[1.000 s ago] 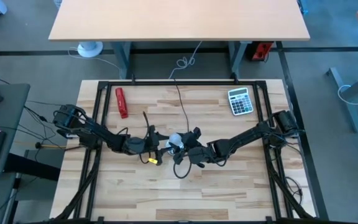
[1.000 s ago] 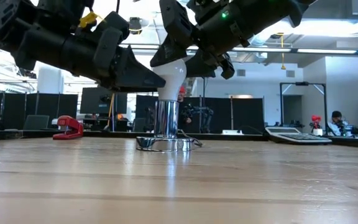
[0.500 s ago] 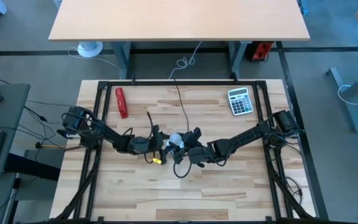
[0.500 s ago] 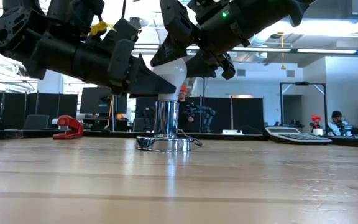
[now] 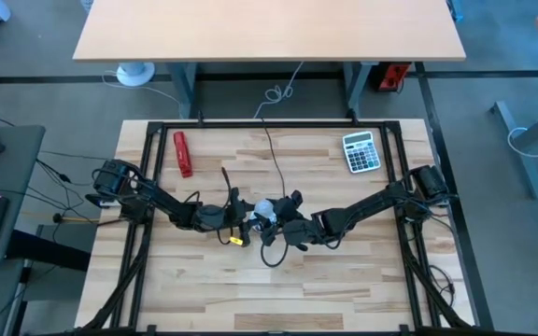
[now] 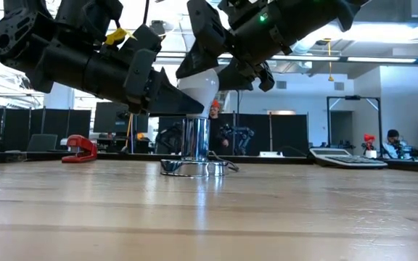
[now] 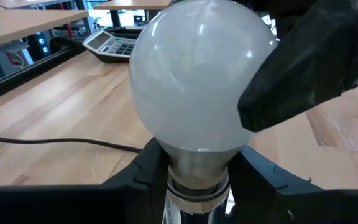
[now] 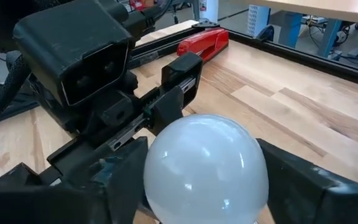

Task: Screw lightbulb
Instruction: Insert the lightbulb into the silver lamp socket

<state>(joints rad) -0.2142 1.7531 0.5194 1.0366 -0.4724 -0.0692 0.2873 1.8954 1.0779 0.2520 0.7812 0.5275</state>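
Note:
The white lightbulb (image 6: 200, 83) stands upright with its silvery base in the shiny metal socket (image 6: 194, 141). The socket rests on its round foot at the table's middle. My right gripper (image 8: 207, 186) reaches in from the table's right and is shut on the bulb's globe. My left gripper (image 7: 201, 180) comes from the table's left, its fingers closed in on the bulb's silvery neck just above the socket's rim. In the high view both grippers meet at the bulb (image 5: 264, 209). My left gripper has the bulb's silvery neck (image 7: 197, 163) between its two fingers, one on each side, right above the socket. The fingers come nearly level from the table's left. The bulb stays upright in the socket. My right gripper holds the bulb's white globe (image 8: 204, 155) between its two fingers (image 8: 303, 180), one on each side of its widest part. It comes slanting down from the table's right. The bulb stands upright, its base in the socket.
A black cord (image 5: 274, 159) runs from the socket to the far edge. A red stapler (image 5: 183, 153) lies at the far left and a calculator (image 5: 361, 151) at the far right. A black frame rail (image 5: 269, 122) borders the table.
My left gripper has gone toward the table's right, up to the bulb, and sunk a little, so its fingers now lie at the bulb's neck. The bulb, the socket and my right gripper have kept still.

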